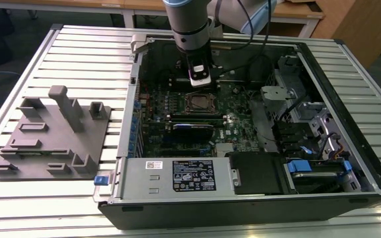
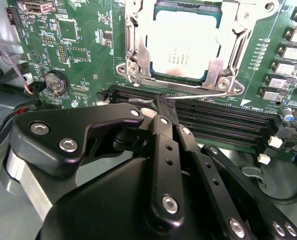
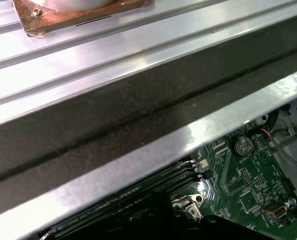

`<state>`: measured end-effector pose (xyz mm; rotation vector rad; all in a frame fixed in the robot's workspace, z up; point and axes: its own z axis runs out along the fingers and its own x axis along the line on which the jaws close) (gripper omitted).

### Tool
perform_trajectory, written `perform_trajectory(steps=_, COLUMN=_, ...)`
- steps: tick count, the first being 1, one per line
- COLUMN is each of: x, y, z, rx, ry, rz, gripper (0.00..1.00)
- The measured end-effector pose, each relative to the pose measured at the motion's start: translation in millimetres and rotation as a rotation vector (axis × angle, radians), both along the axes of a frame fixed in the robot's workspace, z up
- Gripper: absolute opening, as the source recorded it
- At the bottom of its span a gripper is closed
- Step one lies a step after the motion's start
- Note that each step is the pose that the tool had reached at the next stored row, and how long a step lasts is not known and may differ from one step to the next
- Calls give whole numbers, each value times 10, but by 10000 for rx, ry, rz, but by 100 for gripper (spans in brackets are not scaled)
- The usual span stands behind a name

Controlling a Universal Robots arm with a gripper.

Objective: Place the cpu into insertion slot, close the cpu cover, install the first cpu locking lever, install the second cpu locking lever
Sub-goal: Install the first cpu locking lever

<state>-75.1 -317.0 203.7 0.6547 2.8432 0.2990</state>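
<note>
Gripper (image 2: 159, 102) fingers together, tip right at the thin wire locking lever (image 2: 203, 95) that runs along the socket edge nearest the memory slots (image 2: 223, 117). I cannot tell whether the rod is pinched or only pressed.

- cpu (image 2: 187, 44): seated flat in the insertion slot (image 2: 178, 78), its silver top showing through the window of the cpu cover (image 2: 138, 55), which lies closed over it.
- Step in hand, as I judge it: a locking lever. Placing and cover-closing look done. Which of the two levers this is, and whether the other is latched, is unclear.
- Seating this lever likely calls for pressing the rod down toward the motherboard (image 2: 88, 45) and tucking it sideways under its catch without slipping off the thin wire.

Views: the second wrist view gives the contact detail. The exterior view gives only the setting: gripper (image 1: 200, 79) low inside the open computer case (image 1: 336, 99) on a slatted table (image 1: 78, 54). The first wrist view looks across the table slats and case wall to a strip of board with the coin cell (image 3: 244, 145).
</note>
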Motion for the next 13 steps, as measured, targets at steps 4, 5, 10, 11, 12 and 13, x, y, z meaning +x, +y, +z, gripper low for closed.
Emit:
perform_trajectory(steps=4, x=0, y=0, z=-1, rx=1, ry=-1, rz=0, gripper=11)
perform_trajectory(steps=5, x=0, y=0, z=-3, rx=-5, ry=-2, rz=-3, gripper=11)
perform_trajectory(steps=10, x=0, y=8, z=-11, rx=-34, ry=-4, rz=-189, gripper=11)
perform_trajectory(steps=11, x=0, y=15, z=-12, rx=-35, ry=-4, rz=-200, gripper=11)
perform_trajectory(steps=12, x=3, y=120, z=-35, rx=-35, ry=-4, rz=-328, gripper=11)
perform_trajectory(steps=13, x=3, y=128, z=-37, rx=-35, ry=-4, rz=-338, gripper=11)
